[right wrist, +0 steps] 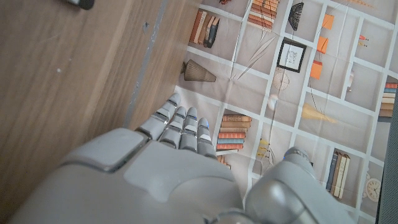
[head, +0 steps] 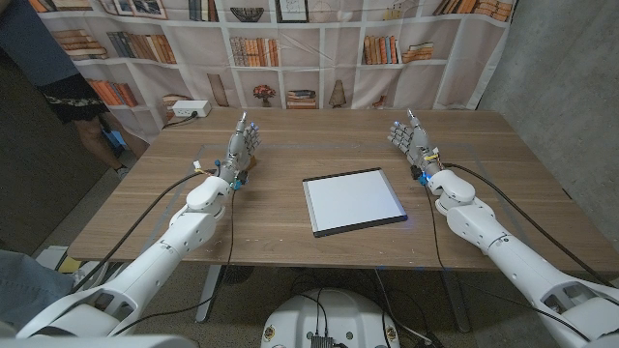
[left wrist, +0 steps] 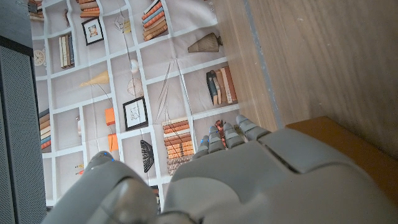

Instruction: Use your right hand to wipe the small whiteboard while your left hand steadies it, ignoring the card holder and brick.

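Neither the left hand [head: 243, 147] nor the right hand [head: 412, 143], each standing empty with fingers apart, touches the small white rectangular dark-framed whiteboard [head: 354, 201] lying between them on the wooden bench [head: 290, 135], so steadying and wiping both remain undone.

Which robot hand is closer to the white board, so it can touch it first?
The right hand. It stands just past the flat white whiteboard's far right corner on the wooden table. The left hand waits farther off; both hold nothing.
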You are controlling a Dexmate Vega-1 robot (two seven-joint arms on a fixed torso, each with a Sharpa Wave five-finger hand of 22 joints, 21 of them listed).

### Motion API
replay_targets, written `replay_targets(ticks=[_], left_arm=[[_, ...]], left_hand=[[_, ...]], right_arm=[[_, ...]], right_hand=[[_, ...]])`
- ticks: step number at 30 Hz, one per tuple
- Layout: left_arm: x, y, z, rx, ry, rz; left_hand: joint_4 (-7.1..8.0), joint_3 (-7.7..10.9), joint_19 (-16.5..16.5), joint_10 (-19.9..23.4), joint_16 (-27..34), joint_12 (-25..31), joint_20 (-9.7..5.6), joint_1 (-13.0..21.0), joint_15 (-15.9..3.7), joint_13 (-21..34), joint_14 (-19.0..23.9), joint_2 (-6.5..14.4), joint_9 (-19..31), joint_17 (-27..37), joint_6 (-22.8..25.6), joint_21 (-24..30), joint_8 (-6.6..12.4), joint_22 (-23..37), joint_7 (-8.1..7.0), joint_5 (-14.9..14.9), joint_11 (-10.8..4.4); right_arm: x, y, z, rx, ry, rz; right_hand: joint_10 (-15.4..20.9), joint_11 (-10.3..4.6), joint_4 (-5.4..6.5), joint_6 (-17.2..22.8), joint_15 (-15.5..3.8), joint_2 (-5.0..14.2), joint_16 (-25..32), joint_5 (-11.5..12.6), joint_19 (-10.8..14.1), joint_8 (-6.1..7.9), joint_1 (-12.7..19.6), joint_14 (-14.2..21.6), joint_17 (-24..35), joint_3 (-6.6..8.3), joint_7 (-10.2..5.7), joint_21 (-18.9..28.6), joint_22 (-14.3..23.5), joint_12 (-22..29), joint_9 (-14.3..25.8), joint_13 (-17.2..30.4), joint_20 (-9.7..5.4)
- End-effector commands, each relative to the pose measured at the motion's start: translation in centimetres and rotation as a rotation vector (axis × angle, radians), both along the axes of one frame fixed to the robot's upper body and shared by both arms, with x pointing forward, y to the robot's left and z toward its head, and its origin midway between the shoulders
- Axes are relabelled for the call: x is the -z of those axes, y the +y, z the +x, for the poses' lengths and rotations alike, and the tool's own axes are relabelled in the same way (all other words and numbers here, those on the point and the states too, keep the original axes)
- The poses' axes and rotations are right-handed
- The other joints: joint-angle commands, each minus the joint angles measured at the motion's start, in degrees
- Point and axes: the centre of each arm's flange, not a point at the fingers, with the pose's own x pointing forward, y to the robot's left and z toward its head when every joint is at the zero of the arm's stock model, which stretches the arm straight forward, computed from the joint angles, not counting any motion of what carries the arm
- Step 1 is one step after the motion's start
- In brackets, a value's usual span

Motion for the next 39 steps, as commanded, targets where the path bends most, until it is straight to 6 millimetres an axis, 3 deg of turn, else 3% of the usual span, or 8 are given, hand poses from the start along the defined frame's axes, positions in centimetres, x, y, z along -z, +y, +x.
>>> replay_targets(ticks=[1,13,21,34,39], left_arm=[[0.2,0.1,-1.0,0.017,-0.031,0.004],[0.2,-0.2,-2.1,0.046,-0.081,0.044],[-0.9,-1.0,-3.3,0.084,-0.144,0.083],[-1.1,-2.7,-5.2,0.093,-0.179,0.190],[-1.1,-3.4,-6.0,0.058,-0.222,0.223]], left_hand=[[-0.12,0.35,0.1,0.3,0.3,0.3,-1.15,0.4,0.13,0.3,0.1,0.0,0.1,0.2,-0.1,0.4,0.40,0.2,0.13,0.4,0.10],[-0.83,0.39,2.0,2.9,0.7,1.0,-0.84,2.1,-0.07,0.2,2.6,1.5,0.1,0.1,2.3,0.8,0.97,0.2,0.30,1.3,0.06],[-1.36,0.65,3.8,4.8,1.0,1.4,-0.83,3.5,-0.16,0.2,4.8,2.5,0.1,0.1,4.4,1.1,1.44,0.2,0.36,1.8,0.01],[-1.94,0.87,6.0,7.0,1.2,1.6,-0.71,5.2,-0.34,0.2,7.2,3.5,0.1,0.1,6.8,1.5,1.78,0.2,0.26,2.1,-0.08],[-2.53,1.06,9.3,9.9,1.5,2.1,-0.77,6.8,-0.53,0.2,10.2,4.3,0.2,0.1,9.3,2.2,2.10,0.2,0.51,2.3,0.48]], right_arm=[[-0.4,1.0,-0.5,-0.001,0.018,-0.039],[0.2,0.9,-3.0,0.023,-0.050,-0.062],[-0.2,0.9,-4.7,0.037,-0.128,-0.056],[1.2,-0.6,-6.8,0.072,-0.198,-0.021],[1.7,-1.1,-7.4,0.092,-0.195,-0.014]], right_hand=[[0.7,0.00,-0.03,0.5,0.05,-0.04,0.3,0.4,0.6,0.28,0.6,0.6,0.1,0.45,-0.20,0.5,0.1,0.4,0.1,0.1,-1.10],[1.3,-0.13,-0.12,0.9,-0.09,-0.04,0.3,0.3,0.9,0.26,0.7,1.0,0.1,0.35,-0.57,0.5,0.1,0.5,0.1,0.1,-1.01],[1.8,-0.36,-0.25,1.5,-0.69,0.06,0.3,0.3,1.2,0.37,1.0,1.5,0.1,0.36,-1.05,0.6,0.1,0.6,0.1,0.2,-1.09],[3.0,-1.70,-0.50,3.2,-2.27,-0.35,0.4,0.4,3.2,0.60,1.2,3.0,0.1,-0.07,-2.01,1.0,0.1,0.8,0.1,0.2,-2.35],[3.3,-1.75,-0.57,3.5,-2.29,-0.37,0.5,0.4,3.4,0.65,1.3,3.3,0.1,-0.11,-2.05,1.0,0.1,0.8,0.2,0.2,-2.42]])
